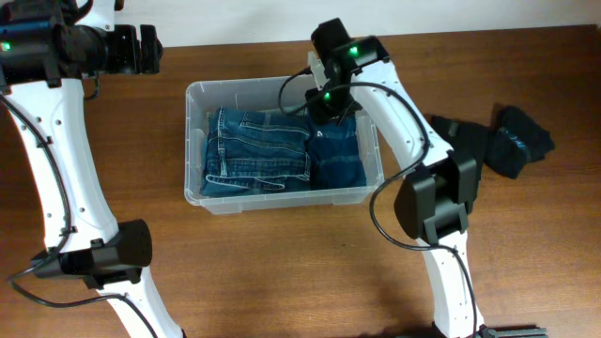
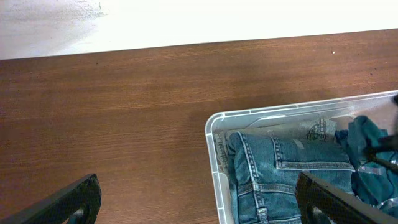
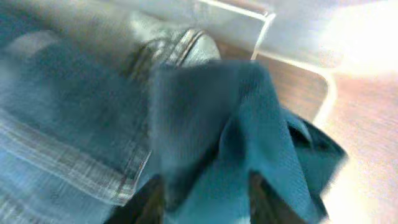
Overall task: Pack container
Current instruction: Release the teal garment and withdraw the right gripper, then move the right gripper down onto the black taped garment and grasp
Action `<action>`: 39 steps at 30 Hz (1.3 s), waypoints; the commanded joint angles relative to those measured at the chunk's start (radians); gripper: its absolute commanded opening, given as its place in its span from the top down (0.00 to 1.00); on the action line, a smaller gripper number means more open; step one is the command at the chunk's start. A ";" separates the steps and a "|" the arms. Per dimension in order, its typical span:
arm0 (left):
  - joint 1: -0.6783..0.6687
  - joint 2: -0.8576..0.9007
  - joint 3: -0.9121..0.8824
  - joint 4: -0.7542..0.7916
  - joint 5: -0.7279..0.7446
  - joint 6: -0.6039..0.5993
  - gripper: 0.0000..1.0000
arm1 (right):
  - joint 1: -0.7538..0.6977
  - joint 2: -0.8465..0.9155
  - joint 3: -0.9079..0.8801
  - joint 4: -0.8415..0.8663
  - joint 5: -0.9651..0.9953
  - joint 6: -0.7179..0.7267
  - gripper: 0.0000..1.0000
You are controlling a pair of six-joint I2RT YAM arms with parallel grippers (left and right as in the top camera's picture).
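Note:
The clear plastic container (image 1: 192,94) sits mid-table with folded blue jeans (image 1: 258,150) filling its left side and a dark teal garment (image 1: 338,155) on its right side. My right gripper (image 1: 329,108) reaches down into the container's far right corner. In the right wrist view its two fingers straddle a bunched fold of the teal garment (image 3: 249,124), right gripper (image 3: 205,186) open around it. My left gripper (image 1: 150,49) hovers open over bare table, left of the container. Its wrist view shows the container (image 2: 214,162), the jeans (image 2: 273,168) and left gripper (image 2: 199,208) with nothing in it.
A pile of black clothing (image 1: 498,141) lies on the table to the right of the container. The right arm's elbow joint (image 1: 432,202) stands near the container's front right corner. A white wall borders the table's far edge.

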 commanded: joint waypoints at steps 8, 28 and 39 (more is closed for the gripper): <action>0.001 0.006 -0.004 0.000 0.007 -0.008 0.01 | -0.251 -0.252 0.248 -0.349 0.140 0.005 0.44; 0.002 0.006 -0.004 -0.002 0.006 -0.008 0.01 | -0.832 -0.238 -0.351 -0.212 -0.180 -0.122 0.32; 0.002 0.006 -0.004 0.000 0.006 -0.008 0.01 | -0.826 -0.238 -0.732 0.108 -0.331 -0.280 0.28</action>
